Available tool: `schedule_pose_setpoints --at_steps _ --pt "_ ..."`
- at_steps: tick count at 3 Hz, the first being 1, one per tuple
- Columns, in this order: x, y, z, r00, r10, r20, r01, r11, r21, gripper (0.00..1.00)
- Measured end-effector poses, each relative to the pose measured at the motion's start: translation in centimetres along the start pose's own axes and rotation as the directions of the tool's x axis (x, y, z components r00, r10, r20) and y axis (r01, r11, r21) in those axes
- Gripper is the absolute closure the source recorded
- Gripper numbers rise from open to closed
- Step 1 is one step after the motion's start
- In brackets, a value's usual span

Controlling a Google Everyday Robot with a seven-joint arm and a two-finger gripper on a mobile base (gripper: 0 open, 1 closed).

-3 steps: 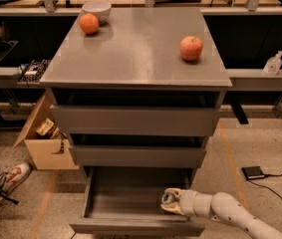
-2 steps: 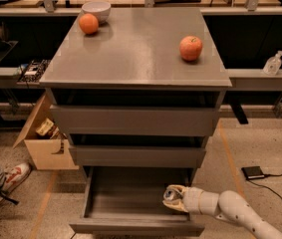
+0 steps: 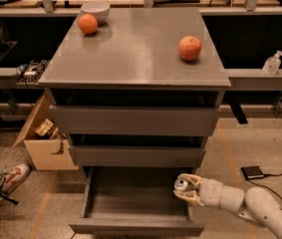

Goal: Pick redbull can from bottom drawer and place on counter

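Note:
The bottom drawer (image 3: 100, 207) is pulled open below the two grey drawers. My gripper (image 3: 184, 188) reaches in from the right, at the drawer's right side, well above its floor. Its cream fingers (image 3: 189, 177) are shut on the redbull can (image 3: 181, 184), whose shiny top rim shows between them. The rest of the can is hidden by the fingers. The white arm (image 3: 255, 208) runs off to the lower right. The grey counter (image 3: 135, 49) lies above, well clear of the gripper.
On the counter sit an orange (image 3: 87, 24) and a white bowl (image 3: 95, 10) at the back left, and a red apple (image 3: 190, 48) at the right. An open cardboard box (image 3: 43, 143) and a person's shoe (image 3: 8, 180) are on the floor left. A black pad (image 3: 253, 172) lies right.
My gripper, with the can in it, has risen clearly at the drawer's right side and turned a little. The drawer and the fruits have not moved.

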State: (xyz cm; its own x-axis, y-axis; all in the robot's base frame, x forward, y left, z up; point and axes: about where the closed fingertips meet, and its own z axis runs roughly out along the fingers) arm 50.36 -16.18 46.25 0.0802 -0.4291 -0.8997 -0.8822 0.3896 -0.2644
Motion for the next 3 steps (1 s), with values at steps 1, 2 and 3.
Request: schedule_pose_setpoints --at_steps 1,2,3 --pt "-5.1 -1.4 -4.5 0.996 -0.071 0.050 0.068 0.9952 0.071 1.00" --pt "-5.1 -1.4 -4.5 0.996 -0.071 0.050 0.068 0.9952 0.071 1.00" --pt "-6.8 -2.7 -5.5 0.996 -0.037 0.075 0.031 0.9959 0.085 1.00"
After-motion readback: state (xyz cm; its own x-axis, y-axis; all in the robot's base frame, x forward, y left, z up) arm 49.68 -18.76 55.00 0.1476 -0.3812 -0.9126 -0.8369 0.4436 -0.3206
